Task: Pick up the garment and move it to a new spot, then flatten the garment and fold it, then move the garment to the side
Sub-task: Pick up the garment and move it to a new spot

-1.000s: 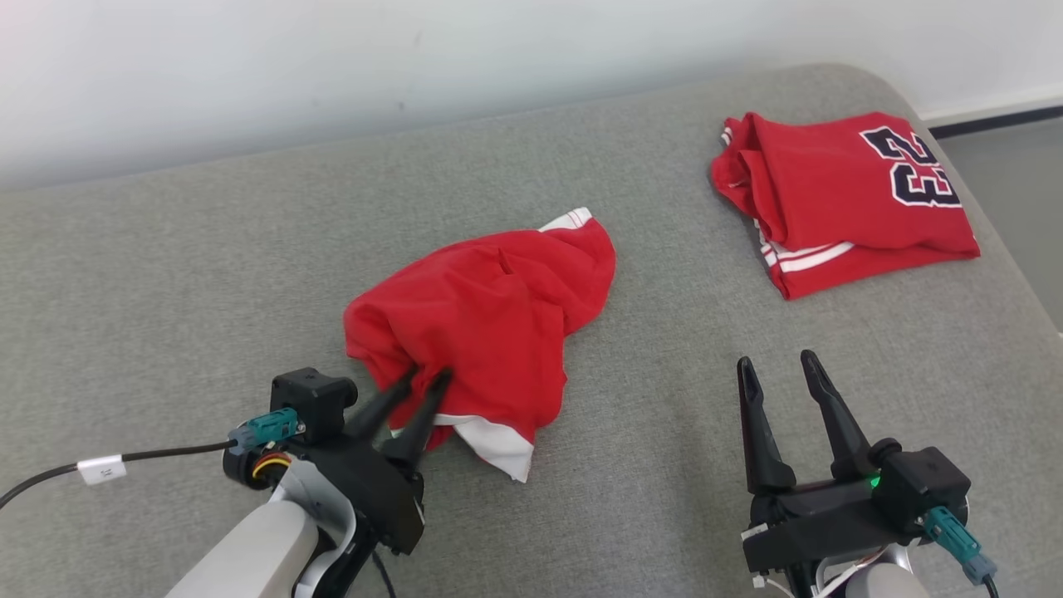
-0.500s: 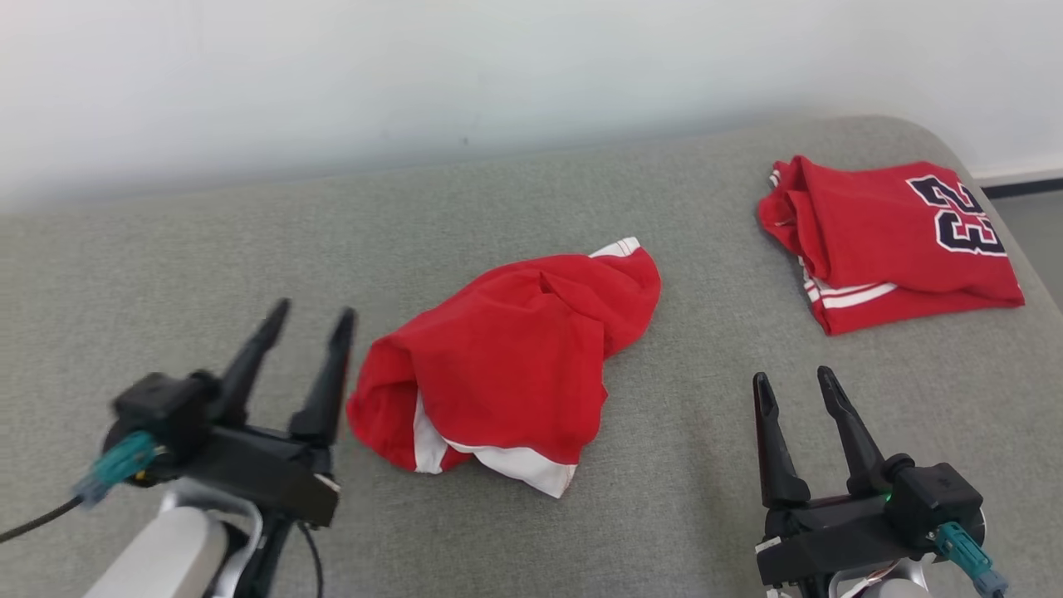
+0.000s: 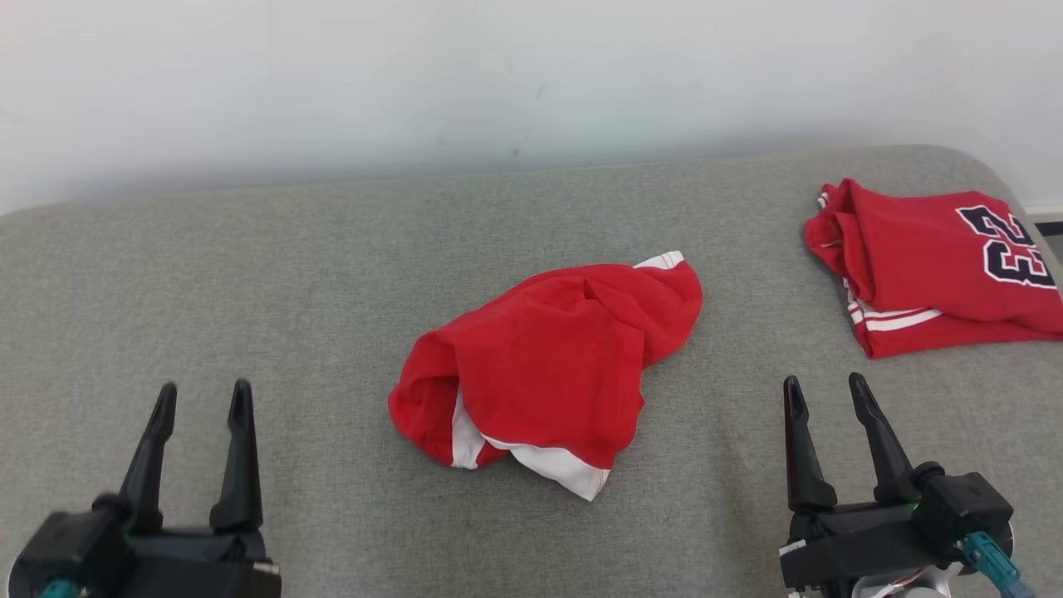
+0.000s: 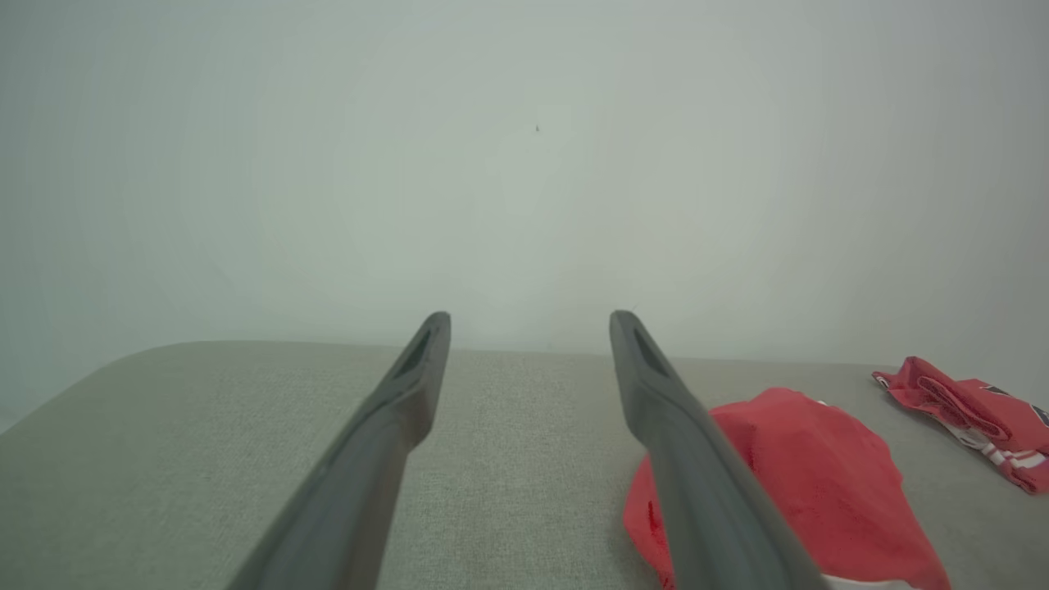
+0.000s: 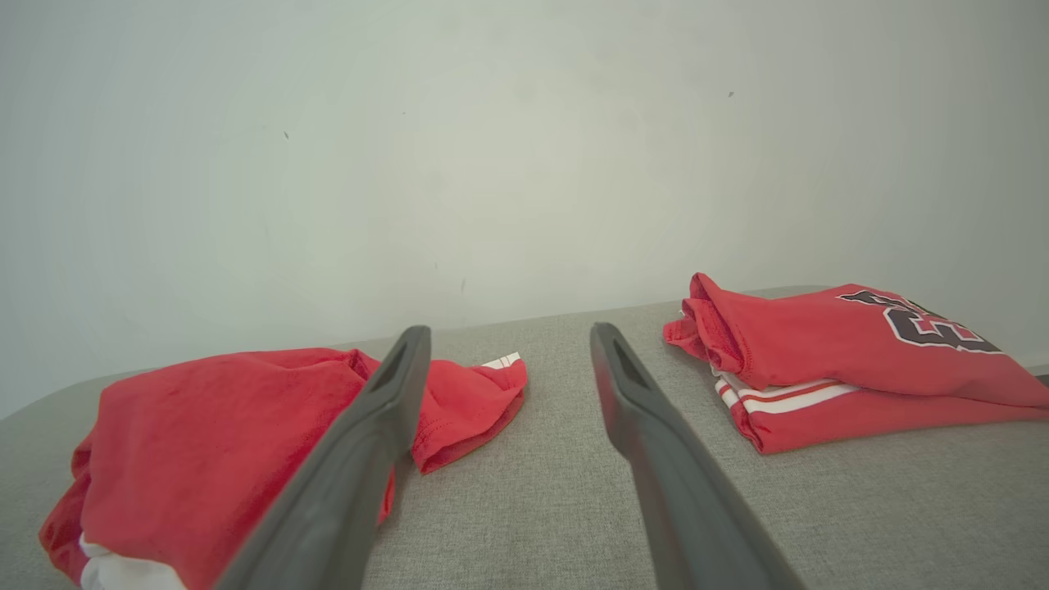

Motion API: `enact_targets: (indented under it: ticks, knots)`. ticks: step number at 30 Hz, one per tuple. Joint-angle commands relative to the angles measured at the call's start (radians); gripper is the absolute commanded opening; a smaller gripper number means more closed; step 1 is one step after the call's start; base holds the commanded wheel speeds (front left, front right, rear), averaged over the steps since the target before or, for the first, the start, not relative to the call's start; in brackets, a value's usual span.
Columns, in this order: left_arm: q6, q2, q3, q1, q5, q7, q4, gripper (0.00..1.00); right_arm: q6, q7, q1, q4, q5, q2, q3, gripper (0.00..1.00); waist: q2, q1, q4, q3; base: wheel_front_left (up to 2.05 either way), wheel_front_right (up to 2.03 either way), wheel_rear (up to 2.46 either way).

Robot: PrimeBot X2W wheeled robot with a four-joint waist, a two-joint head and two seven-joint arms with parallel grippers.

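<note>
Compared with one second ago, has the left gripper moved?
Yes. The left gripper was at the crumpled garment's near-left edge; now it stands open, well left of it, apart.

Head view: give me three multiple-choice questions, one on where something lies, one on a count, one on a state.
1. Where on the grey cushion is the folded jersey numbered 23?
A. far left
B. far right
C. near edge, middle

2. How many red garments lie on it?
A. one
B. two
C. three

3. How is the crumpled red garment?
A. spread flat
B. neatly folded
C. bunched up, ungripped

Answers:
1 B: it lies by the cushion's right end, near the wall.
2 B: the jersey plus the crumpled one in the middle.
3 C: it sits in a heap with white trim showing, while the left pincer and right pincer stand open and apart from it.
</note>
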Motion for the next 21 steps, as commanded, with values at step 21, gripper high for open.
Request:
enact_targets:
  ticks: [21]
  knots:
    - [-0.199,-0.319,0.333,0.194,0.308,-0.003,0.073,1.00,0.001,0.000,0.060,0.029,0.010,0.001,-0.003,1.00,0.0000,0.0001,0.035,-0.040,0.00,0.00,0.00]
